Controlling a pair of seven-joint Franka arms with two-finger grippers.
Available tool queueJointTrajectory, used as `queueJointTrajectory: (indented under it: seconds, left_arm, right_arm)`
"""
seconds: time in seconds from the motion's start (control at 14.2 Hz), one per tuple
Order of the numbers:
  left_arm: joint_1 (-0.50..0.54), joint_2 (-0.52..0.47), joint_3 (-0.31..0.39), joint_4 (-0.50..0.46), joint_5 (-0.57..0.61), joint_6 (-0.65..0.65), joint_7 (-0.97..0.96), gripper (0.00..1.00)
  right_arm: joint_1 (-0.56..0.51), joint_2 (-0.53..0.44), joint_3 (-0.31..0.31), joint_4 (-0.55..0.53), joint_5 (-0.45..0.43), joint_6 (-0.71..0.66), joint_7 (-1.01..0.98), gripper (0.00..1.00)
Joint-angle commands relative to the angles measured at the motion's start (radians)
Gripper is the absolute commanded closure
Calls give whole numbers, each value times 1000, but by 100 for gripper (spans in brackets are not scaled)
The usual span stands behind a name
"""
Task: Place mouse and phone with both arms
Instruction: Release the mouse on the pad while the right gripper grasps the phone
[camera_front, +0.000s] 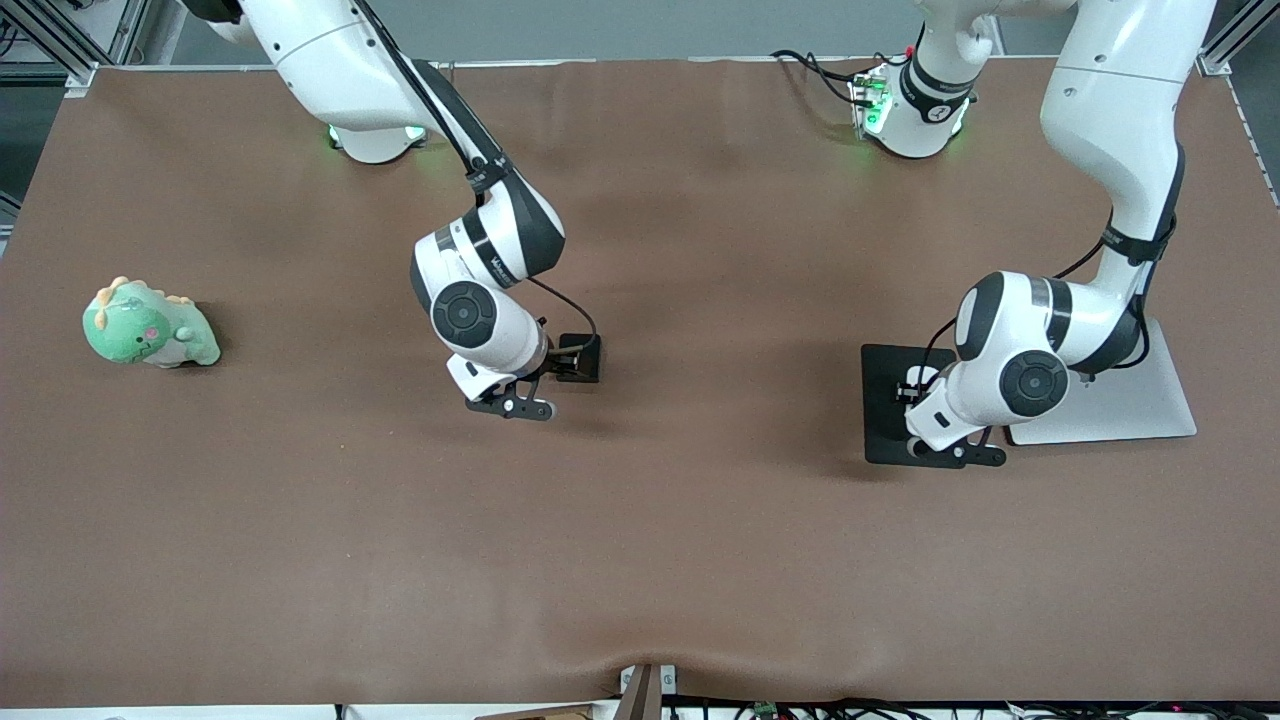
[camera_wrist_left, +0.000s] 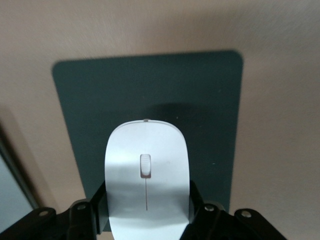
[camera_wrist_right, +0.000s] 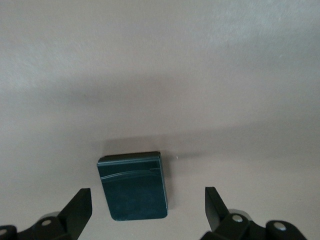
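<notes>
My left gripper (camera_front: 915, 392) is shut on the white mouse (camera_wrist_left: 146, 180). Both fingers (camera_wrist_left: 97, 202) press its sides, and it hangs over the black mouse pad (camera_wrist_left: 150, 85). In the front view only a white bit of the mouse (camera_front: 921, 377) shows beside the hand, over the pad (camera_front: 885, 420). The black phone (camera_wrist_right: 133, 186) lies flat on the brown table. My right gripper (camera_wrist_right: 148, 200) is open and empty above it, its fingers wide apart on either side of the phone. In the front view the phone (camera_front: 580, 360) shows beside the right gripper (camera_front: 550, 368).
A flat white board (camera_front: 1110, 405) lies beside the mouse pad toward the left arm's end of the table. A green dinosaur plush (camera_front: 150, 327) sits toward the right arm's end. A brown cloth (camera_front: 640, 560) covers the table.
</notes>
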Motion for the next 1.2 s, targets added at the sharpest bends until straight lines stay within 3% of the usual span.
queueJointTrajectory:
  seconds: [0.0,0.21,0.49,0.63,0.7,1.12]
  left_arm:
    - [9,26,-8,-8,21,20,9,100]
    - [4,44,-8,-4,23,24,9,100]
    - [10,58,-10,4,73,55,10,100]
    - [13,59,-10,4,70,55,10,12]
    - [13,58,-10,2,69,55,6,0]
    - [12,17,-11,4,64,7,-11,0]
  right_arm:
    - [40,-5,-9,-30,3,51,17,0]
    - [70,22,-9,-97,3,203,17,0]
    - [85,39,-9,-111,3,229,17,0]
    - [90,41,-9,-111,3,237,17,0]
    - [96,44,-9,-113,3,244,17,0]
    - [100,62,-9,-113,3,252,32,0]
